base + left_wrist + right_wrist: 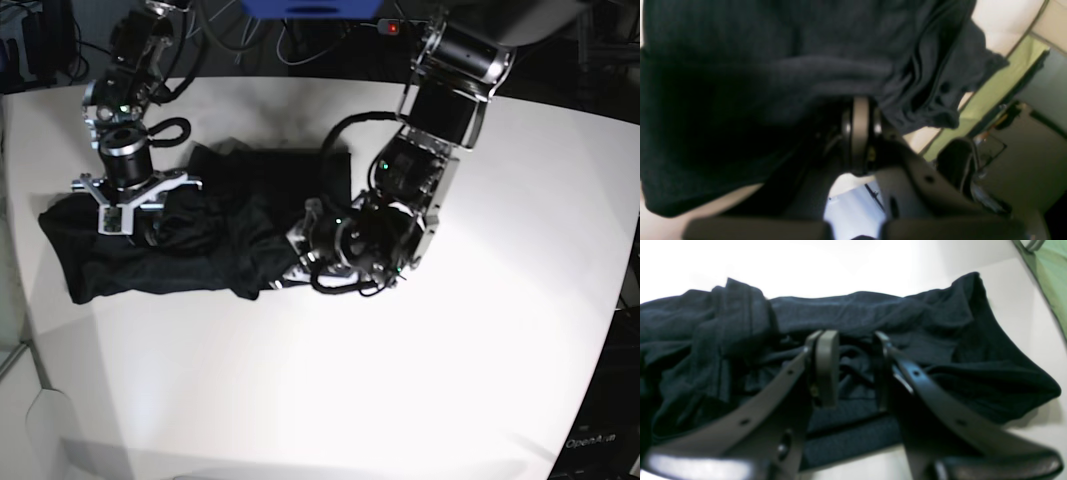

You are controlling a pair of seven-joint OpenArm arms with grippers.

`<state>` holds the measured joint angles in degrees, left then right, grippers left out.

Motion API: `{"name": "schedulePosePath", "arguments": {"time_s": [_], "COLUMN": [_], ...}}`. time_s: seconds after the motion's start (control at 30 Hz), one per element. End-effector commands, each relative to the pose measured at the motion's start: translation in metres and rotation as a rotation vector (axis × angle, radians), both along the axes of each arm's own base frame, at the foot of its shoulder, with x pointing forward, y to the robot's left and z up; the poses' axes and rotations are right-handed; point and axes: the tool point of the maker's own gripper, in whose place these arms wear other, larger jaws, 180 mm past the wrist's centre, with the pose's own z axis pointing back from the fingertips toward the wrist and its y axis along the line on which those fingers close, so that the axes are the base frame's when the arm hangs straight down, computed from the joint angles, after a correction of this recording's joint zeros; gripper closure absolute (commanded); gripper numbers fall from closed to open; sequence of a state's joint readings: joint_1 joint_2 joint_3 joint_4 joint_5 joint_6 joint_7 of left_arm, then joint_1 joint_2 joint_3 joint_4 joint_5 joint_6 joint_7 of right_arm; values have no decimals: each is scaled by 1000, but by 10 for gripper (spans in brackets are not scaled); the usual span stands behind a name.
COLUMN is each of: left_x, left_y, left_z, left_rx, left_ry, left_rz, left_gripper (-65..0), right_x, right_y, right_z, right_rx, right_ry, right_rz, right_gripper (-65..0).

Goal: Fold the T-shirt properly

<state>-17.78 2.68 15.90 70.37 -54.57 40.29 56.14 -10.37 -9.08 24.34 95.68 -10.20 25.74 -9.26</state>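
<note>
table (420,380): white, round-edged | green panel (1052,276): beside table edge | cables (300,45): behind table

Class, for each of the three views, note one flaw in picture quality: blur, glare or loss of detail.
Left wrist view: close and soft, the T-shirt a near-featureless dark mass. Right wrist view: the white table is blown out, and the right gripper is blurred. Base view: glare on the tabletop, black fabric folds hard to read.

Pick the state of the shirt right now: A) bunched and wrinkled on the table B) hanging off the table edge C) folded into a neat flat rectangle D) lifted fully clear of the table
A: the T-shirt lies crumpled in loose folds on the white table, its left end close to the table's left edge.
</note>
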Motion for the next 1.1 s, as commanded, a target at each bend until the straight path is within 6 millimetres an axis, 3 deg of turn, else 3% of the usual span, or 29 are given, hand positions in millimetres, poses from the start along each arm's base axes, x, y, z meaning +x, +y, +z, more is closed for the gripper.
{"name": "schedulePosePath", "arguments": {"time_s": [0.0, 0.1, 0.23, 0.37, 0.5, 0.77, 1.07], "left_x": [7, 13, 10, 5, -8, -18, -28], "left_y": [-6, 0, 21, 18, 42, 87, 137], "left_z": [11, 4, -32, -40, -56, -51, -50], "left_rx": [-22, 11, 157, 169, 197, 219, 241], "left_ry": [-20, -23, -9, -54, -14, -55, -43], "left_rz": [-10, 7, -4, -83, -66, -44, -19], "left_gripper": [0, 0, 0, 0, 0, 0, 0], "right_x": [7, 8, 9, 9, 13, 16, 22], "right_y": [-1, -1, -1, -1, -3, -8, -15], "right_z": [15, 16, 16, 16, 19, 10, 16], "right_rx": [3, 3, 3, 4, -3, -8, -34], "right_ry": [-59, -62, -64, -64, -66, -45, -55], "right_rz": [0, 0, 0, 0, -1, 5, 11], "right_gripper": [-189, -189, -189, -189, -189, -190, -206]}}
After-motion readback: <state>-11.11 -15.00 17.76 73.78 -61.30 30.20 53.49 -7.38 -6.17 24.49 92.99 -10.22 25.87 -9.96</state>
